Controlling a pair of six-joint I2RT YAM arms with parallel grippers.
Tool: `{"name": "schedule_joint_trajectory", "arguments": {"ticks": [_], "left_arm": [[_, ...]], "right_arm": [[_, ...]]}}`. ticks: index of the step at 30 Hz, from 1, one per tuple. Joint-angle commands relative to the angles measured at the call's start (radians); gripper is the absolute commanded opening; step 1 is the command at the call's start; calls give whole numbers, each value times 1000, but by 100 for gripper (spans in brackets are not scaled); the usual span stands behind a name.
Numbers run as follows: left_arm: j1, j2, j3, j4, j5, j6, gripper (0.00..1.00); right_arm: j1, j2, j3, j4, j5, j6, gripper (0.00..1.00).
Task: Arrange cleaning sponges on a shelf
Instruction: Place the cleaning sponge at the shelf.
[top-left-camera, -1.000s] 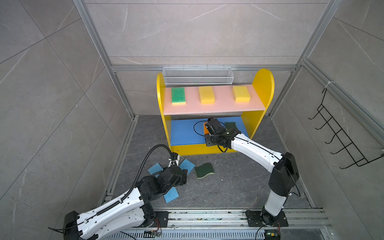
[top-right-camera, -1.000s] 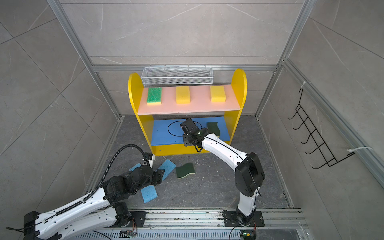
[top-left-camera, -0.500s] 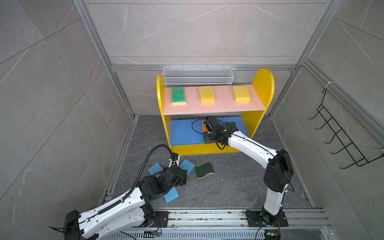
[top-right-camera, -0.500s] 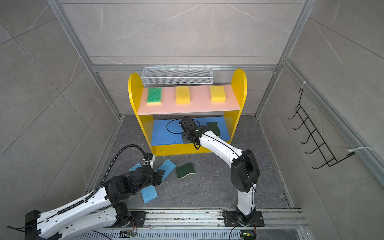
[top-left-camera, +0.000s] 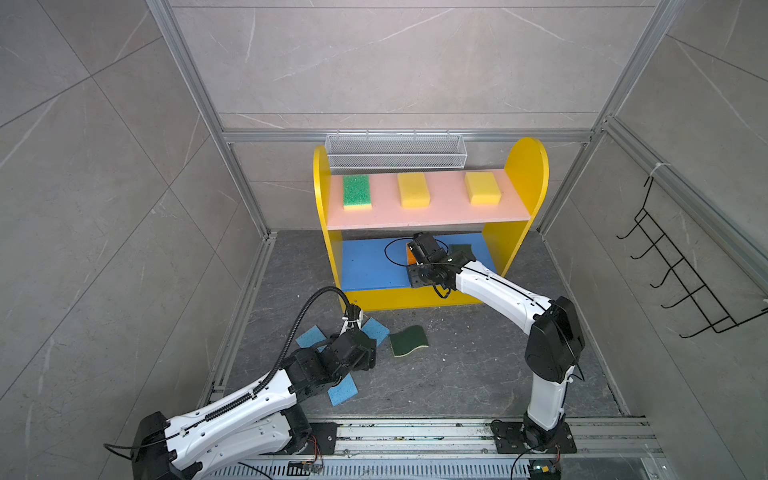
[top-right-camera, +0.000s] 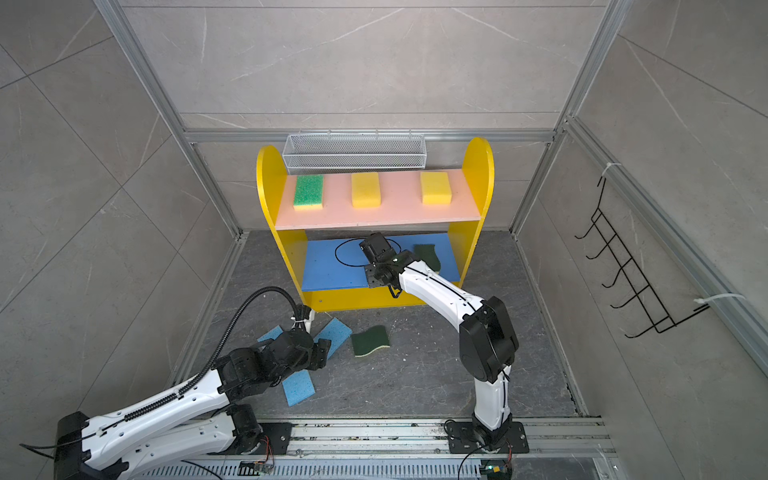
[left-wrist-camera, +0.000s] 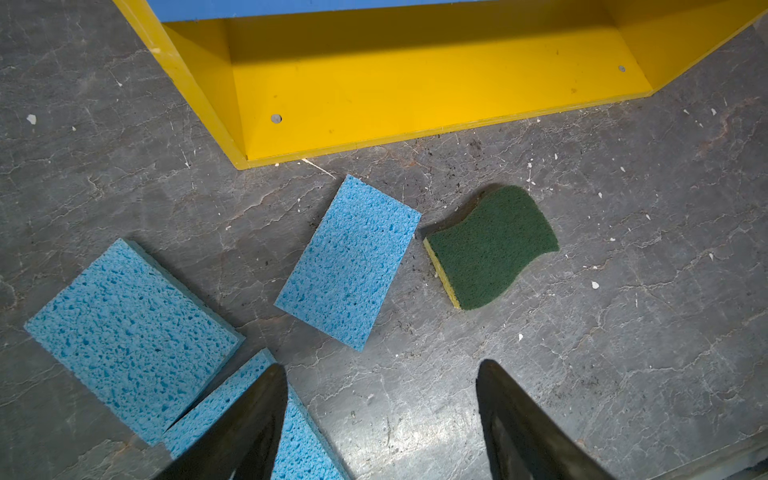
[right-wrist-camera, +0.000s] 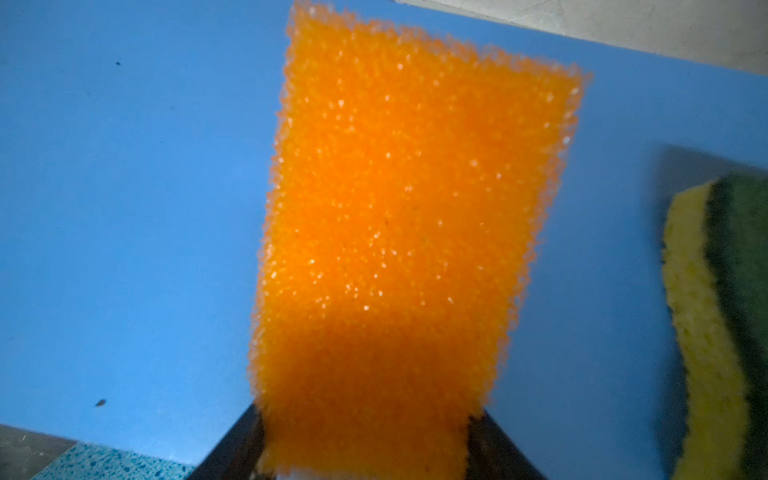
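Starting from the left, we've got the left gripper (left-wrist-camera: 381, 365) hanging well above the floor (top-left-camera: 457, 374), fingers spread wide with nothing between them. Right around it are three blue sponges, all flat on the floor: one (left-wrist-camera: 129, 336) out to the side, one (left-wrist-camera: 249, 419) partly under a finger, and one (left-wrist-camera: 349, 262) closer to the shelf (top-left-camera: 525, 174). Just beside that last one sits a dark green sponge (left-wrist-camera: 492, 247), scrubby side up.

On the shelf, the pink board (top-left-camera: 436, 214) holds a neat row: a green-topped sponge (top-left-camera: 356, 190), then two yellow sponges (top-left-camera: 412, 189) (top-left-camera: 482, 187), well spaced. Down on the blue board (top-left-camera: 365, 262), the right gripper (right-wrist-camera: 365, 415) is reached in under the pink board with the orange sponge (right-wrist-camera: 407, 208) between its fingers. They sit right against the sponge's sides, but we honestly can't tell if they're squeezing it or not. A second dark green sponge (top-right-camera: 428, 253) lies on the same board further right, apart from the orange one
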Motion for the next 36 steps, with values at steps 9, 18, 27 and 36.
{"name": "schedule_joint_trajectory", "arguments": {"ticks": [9, 18, 27, 36], "left_arm": [[3, 16, 27, 29, -25, 2, 75], [3, 22, 21, 38, -26, 3, 75], [3, 18, 20, 35, -26, 1, 75], [3, 19, 18, 44, -25, -3, 75]], "right_arm": [[-6, 36, 19, -17, 19, -6, 68], [-14, 55, 34, -17, 24, -9, 72], [-15, 45, 34, -38, 4, 16, 73], [-15, 1, -16, -34, -64, 17, 72]]}}
